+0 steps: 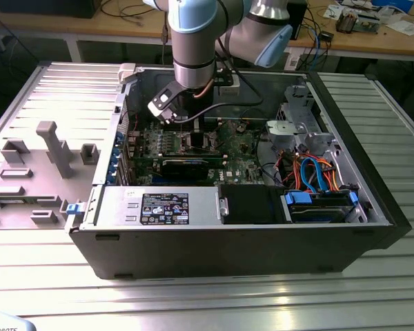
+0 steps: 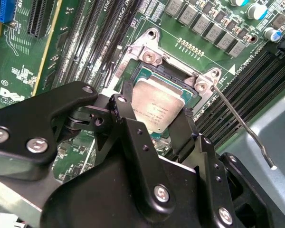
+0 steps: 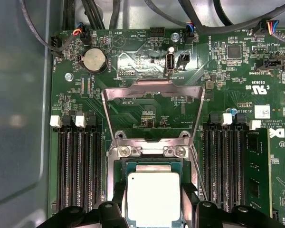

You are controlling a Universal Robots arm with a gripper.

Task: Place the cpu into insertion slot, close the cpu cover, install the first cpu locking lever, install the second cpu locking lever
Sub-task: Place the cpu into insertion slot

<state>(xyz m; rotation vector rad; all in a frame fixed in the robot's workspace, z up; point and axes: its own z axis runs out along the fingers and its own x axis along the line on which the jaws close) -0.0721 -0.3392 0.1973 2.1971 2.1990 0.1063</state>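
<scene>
The cpu (image 2: 156,107) (image 3: 153,197), a flat square chip with a dull silver top, sits level over the insertion slot (image 3: 152,164) (image 2: 149,73) on the green board. My gripper (image 2: 154,121) (image 3: 153,209) (image 1: 193,127) is shut on the cpu, with one black finger (image 2: 126,114) against each of two opposite edges. The cpu cover (image 3: 152,89), a thin silvery frame with a square window, stands swung open behind the slot. A thin metal locking lever (image 2: 240,121) sticks out free beside the socket. My fingers hide the edges of the slot.
Long black memory slots (image 3: 76,166) (image 3: 223,161) flank the socket. A long black expansion card (image 1: 186,165) lies in front of it in the exterior view. The case holds a power supply (image 1: 159,205) and a drive bay with blue cables (image 1: 317,183). Case walls ring the board.
</scene>
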